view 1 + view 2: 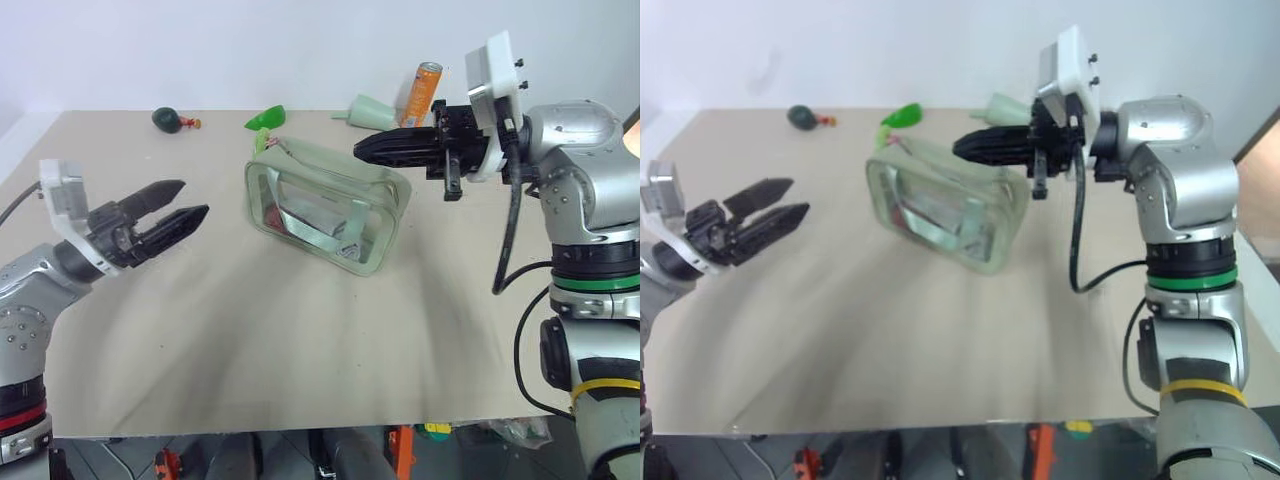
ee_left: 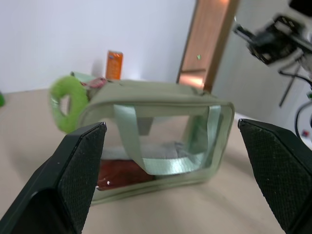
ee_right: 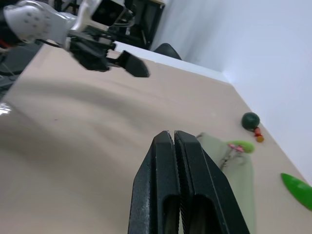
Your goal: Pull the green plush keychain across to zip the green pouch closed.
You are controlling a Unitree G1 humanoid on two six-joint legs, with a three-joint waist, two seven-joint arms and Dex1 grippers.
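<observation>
The small lime-green fuzzy ring keychain [image 2: 66, 103] should be pinched squarely; left gripper [image 1: 172, 214] jaws are spread wide, right gripper [image 1: 372, 148] jaws pressed together, empty.

One pouch [image 1: 327, 205], one keychain [image 2: 67, 102], one can [image 1: 422, 93]

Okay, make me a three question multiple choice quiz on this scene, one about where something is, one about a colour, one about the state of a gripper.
1. Where is the green plush keychain?
A. at one end of the green pouch
B. in the right gripper
C. by the orange can

2. What colour is the pouch's strap?
A. red
B. pale green
C. black

3. How are the left gripper fingers?
A. shut
B. spread open
C. gripping the pouch

Answers: 1 A, the ring hangs at the pouch's end; 2 B, the left wrist view shows it; 3 B, a clear gap shows.
</observation>
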